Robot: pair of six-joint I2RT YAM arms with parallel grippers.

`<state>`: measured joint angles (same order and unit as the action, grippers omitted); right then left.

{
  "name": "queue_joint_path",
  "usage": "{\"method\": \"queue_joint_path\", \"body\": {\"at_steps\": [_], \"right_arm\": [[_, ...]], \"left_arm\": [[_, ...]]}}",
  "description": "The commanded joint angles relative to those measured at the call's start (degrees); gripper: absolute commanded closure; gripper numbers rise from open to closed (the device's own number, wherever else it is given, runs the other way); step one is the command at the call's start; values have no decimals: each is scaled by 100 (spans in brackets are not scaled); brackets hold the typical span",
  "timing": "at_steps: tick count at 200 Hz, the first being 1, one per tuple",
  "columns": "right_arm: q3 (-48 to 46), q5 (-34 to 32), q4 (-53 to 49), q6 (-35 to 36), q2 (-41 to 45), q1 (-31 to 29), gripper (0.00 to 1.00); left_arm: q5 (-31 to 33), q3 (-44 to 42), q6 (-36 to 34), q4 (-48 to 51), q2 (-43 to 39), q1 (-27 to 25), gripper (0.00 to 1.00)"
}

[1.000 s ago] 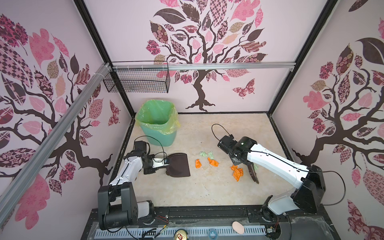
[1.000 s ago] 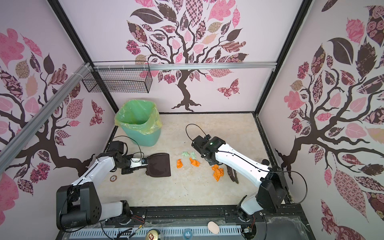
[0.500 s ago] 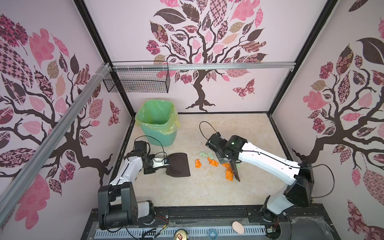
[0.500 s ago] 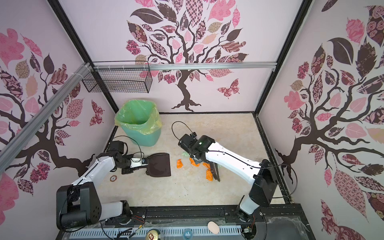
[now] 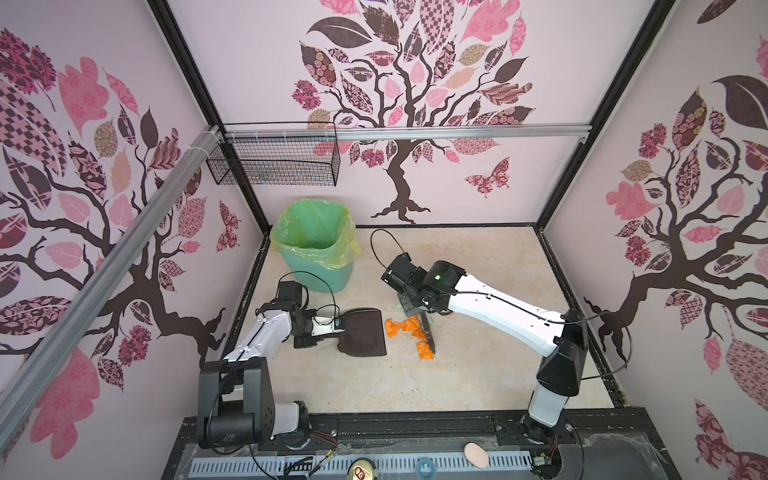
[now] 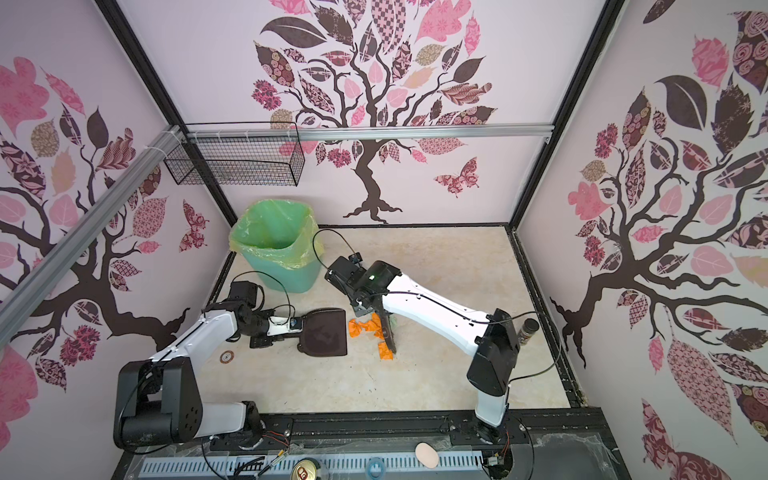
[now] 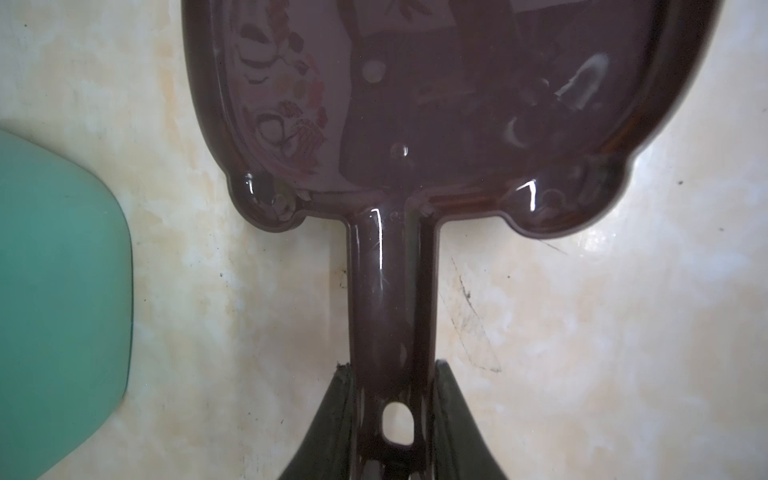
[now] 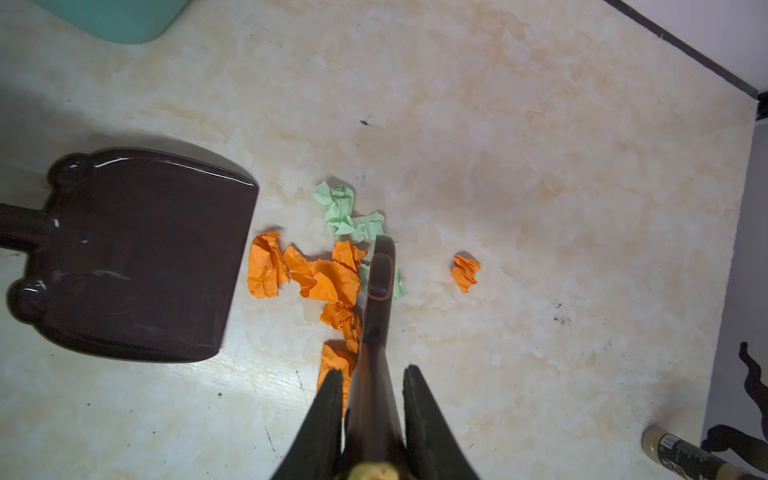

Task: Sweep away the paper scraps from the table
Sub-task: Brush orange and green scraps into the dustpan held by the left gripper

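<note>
The right claw (image 8: 372, 374) is clamped narrow on the brush (image 8: 380, 274) handle, and the brush reaches out from it low over the table (image 8: 540, 166). The scraps (image 8: 328, 278) lie just past its fingertips. The orange ones are pressed against the brush on its dustpan side and the green ones sit at the brush tip. One stray scrap (image 8: 465, 272) lies apart on the other side. The dustpan (image 8: 141, 257) lip is just beside the nearest orange piece. The left claw (image 7: 394, 365) grips the dustpan handle, with the bin (image 7: 54, 291) near it.
</note>
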<state>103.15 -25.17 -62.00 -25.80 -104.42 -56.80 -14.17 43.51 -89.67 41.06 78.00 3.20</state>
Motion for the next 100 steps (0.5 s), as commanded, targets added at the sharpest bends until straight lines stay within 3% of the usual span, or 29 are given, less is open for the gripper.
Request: {"method": "queue_joint_path", "body": {"at_steps": [1,46,80,100], "right_arm": [[538,144,-117,38,-391,-134,100],[1631,56,-362,161,-809,-271,100],[2442,-653,-1125,263,-843,-271,100],[2526,-960,-948,897,-729,-208,100]], "left_arm": [[2,245,146,-69,89,-133,97],[42,232,351,-103,65,-423,97],[107,167,336,-118,103,-433,98],[114,86,314,-129,94,-430,98]]}}
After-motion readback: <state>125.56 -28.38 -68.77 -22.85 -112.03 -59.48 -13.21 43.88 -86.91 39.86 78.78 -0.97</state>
